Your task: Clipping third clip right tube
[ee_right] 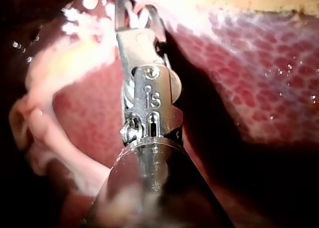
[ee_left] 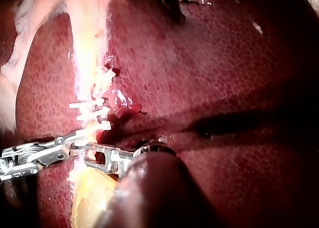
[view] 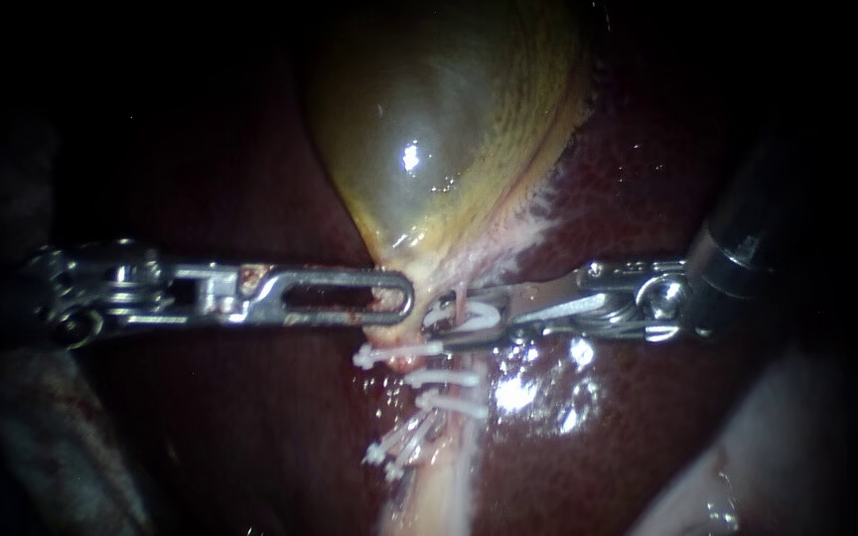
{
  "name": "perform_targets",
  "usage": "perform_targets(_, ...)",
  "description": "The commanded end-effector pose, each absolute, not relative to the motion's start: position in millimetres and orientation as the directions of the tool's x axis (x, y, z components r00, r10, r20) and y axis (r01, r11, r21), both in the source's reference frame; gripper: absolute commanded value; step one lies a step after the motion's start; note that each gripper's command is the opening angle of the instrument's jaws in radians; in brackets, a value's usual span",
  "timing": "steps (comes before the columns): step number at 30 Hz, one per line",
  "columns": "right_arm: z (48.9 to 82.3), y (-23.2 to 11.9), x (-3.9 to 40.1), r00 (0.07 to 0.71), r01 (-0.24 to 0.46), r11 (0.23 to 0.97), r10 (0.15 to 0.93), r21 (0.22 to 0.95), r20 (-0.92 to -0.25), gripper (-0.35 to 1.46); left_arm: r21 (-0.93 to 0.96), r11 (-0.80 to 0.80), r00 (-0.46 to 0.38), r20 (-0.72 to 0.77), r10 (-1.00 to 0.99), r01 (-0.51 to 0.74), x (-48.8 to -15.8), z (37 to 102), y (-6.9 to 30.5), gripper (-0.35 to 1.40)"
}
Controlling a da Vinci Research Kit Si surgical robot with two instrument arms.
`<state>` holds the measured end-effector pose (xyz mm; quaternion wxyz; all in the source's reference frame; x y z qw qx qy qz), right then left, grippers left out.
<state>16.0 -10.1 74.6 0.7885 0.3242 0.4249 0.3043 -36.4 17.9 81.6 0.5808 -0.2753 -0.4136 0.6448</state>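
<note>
The thin pink tube [view: 461, 296] is lying at 6 o'clock from the gallbladder [view: 439, 129]. It is being hugged by a white clip [view: 486, 315], which is being gripped in the jaws of the right instrument [view: 444, 318] coming from 3 o'clock. The tube is likely soft, wet and easily torn (like a noodle), so it should be squeezed slowly, just at 12 o'clock from the other clips [view: 444, 378]. Whether the left instrument [view: 399, 293], at 9 o'clock, is pinching anything cannot be told.
</note>
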Motion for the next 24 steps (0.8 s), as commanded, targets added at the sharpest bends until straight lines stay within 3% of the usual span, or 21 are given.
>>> perform_targets(1, 74.6, -10.0, 16.0, 0.453, -0.208, 0.605, 0.756, 0.769, -0.473, -0.1, -0.853, 0.017, -0.174, 0.126, 0.977, -0.521, -36.4, 81.6, 17.9, -0.35)
perform_targets(9, 74.9, -9.8, 16.0, 0.452, -0.212, 0.606, 0.757, 0.767, -0.473, -0.24, -0.853, 0.017, -0.174, 0.126, 0.977, -0.521, -36.4, 81.6, 17.9, -0.35)
perform_targets(24, 74.9, -9.9, 16.1, 0.452, -0.212, 0.606, 0.757, 0.767, -0.473, -0.27, -0.853, 0.017, -0.174, 0.126, 0.977, -0.521, -36.4, 81.6, 17.9, -0.35)
